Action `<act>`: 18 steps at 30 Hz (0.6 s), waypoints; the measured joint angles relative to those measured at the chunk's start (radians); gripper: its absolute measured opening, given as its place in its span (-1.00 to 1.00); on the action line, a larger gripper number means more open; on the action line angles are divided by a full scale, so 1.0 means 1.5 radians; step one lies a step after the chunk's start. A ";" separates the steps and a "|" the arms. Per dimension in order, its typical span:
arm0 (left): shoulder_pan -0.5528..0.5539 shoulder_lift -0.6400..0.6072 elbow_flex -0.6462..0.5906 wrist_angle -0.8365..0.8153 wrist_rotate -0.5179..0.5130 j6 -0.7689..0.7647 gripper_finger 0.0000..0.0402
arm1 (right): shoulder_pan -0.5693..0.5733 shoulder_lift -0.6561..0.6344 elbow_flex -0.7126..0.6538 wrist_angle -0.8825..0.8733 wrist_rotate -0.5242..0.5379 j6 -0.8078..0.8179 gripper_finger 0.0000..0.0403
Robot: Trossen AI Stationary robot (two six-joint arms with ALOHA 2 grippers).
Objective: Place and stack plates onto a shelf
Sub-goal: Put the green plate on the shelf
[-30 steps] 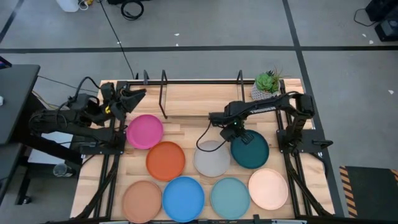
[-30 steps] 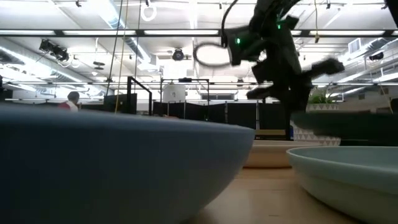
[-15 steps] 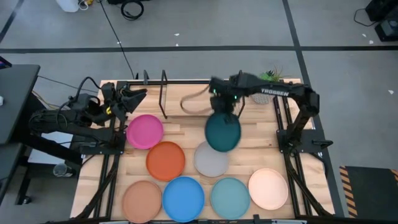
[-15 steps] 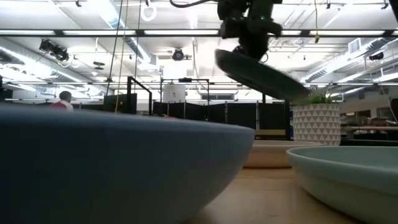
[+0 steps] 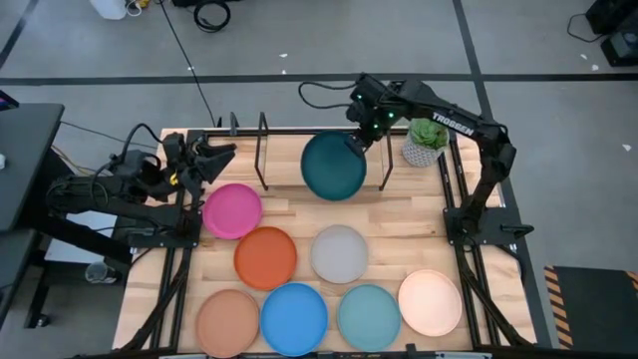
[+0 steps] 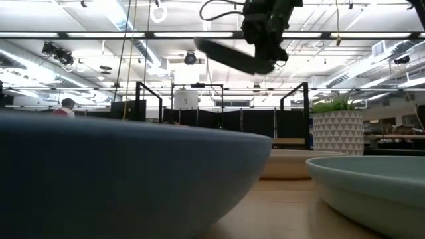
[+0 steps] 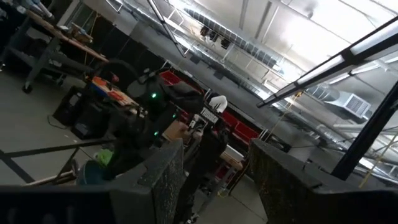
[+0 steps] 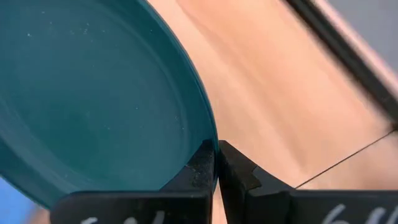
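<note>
one right gripper [image 5: 359,140] holds the dark teal plate [image 5: 333,167]; its arm reads "trossen".

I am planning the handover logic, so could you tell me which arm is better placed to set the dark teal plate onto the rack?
The right. Its pincer is shut on the dark teal plate, held in the air over the black rack. The left pincer waits at the table's left edge, holding nothing.
</note>
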 joint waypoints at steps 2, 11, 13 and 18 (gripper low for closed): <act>0.000 -0.001 0.000 -0.008 0.000 0.006 -0.05 | -0.001 0.000 0.006 -0.012 0.000 0.040 -0.92; 0.002 0.073 0.000 -0.116 0.030 -0.087 -0.05 | -0.021 0.001 0.001 -0.053 0.001 0.034 -0.92; 0.007 0.109 0.000 -0.117 0.043 -0.130 -0.05 | -0.021 0.001 0.001 -0.054 0.004 0.033 -0.92; 0.041 0.195 0.000 -0.115 0.052 -0.239 -0.05 | -0.011 0.001 0.001 -0.028 0.006 0.022 -0.92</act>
